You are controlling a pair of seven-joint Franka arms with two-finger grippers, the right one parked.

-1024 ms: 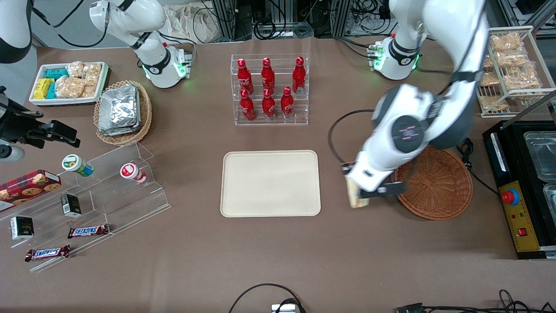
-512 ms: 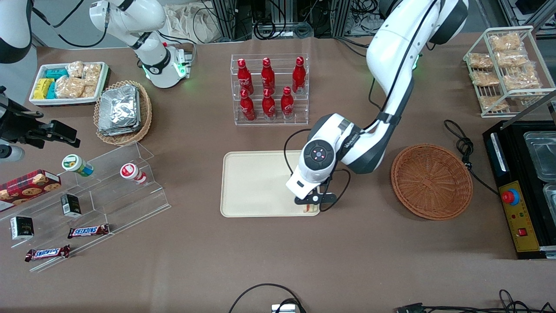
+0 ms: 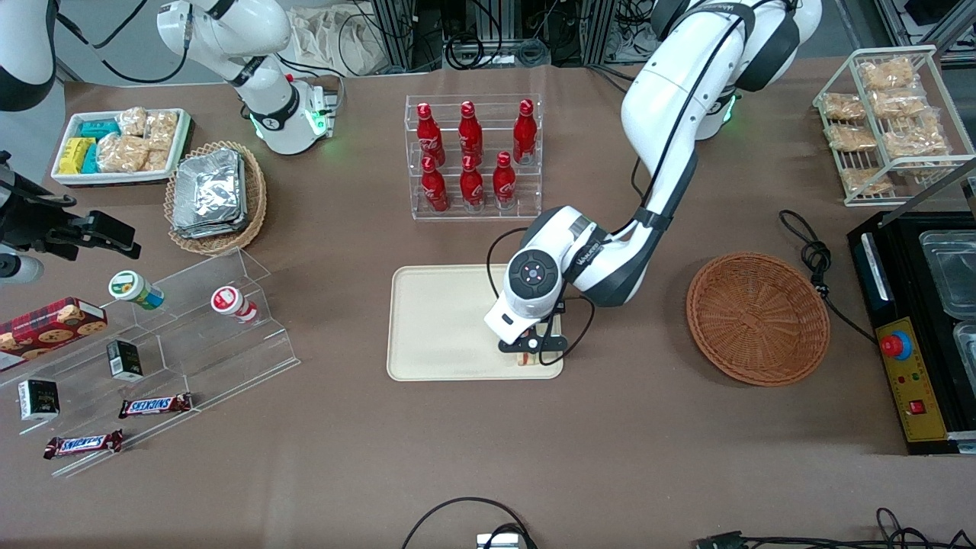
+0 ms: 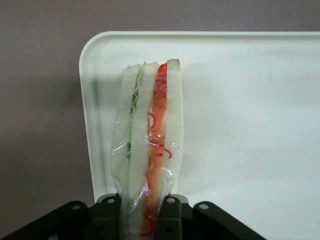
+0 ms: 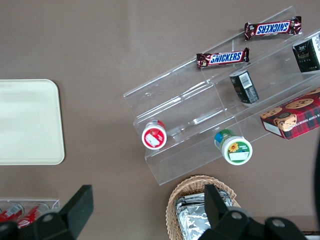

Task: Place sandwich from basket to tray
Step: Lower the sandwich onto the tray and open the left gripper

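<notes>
The gripper point(image 4: 145, 217) is clamped on the sandwich point(image 4: 148, 150), its two black fingers point(image 4: 107, 215) pressed against the bread on either side, so the jaws stand only as far apart as the wedge is thick. The sandwich is wrapped in clear film and held on edge, showing white bread with a green layer and a red-orange layer. It hangs over the tray point(image 4: 260, 115), close to one rounded corner; whether it touches the tray surface cannot be told.

From the front, the gripper point(image 3: 529, 352) is low over the tray point(image 3: 442, 320), at the tray's corner nearest the camera on the working arm's side. Only a sliver of the sandwich point(image 3: 524, 359) shows under it. The basket point(image 3: 758, 319) sits on the table well apart from the tray, toward the working arm's end.

Farther from the camera than the tray, a clear rack holds red bottles point(image 3: 470, 156) with white script too small to read. Toward the parked arm's end, a clear stepped stand point(image 5: 200, 115) carries two bars point(image 5: 223, 58) printed "SNICKERS", a red plaid cookie box point(image 5: 292, 117), two small dark cartons point(image 5: 244, 86) and two lidded cups point(image 5: 237, 147), whose labels cannot be read. Next to the stand is a paler basket of foil packets point(image 3: 210, 192).
</notes>
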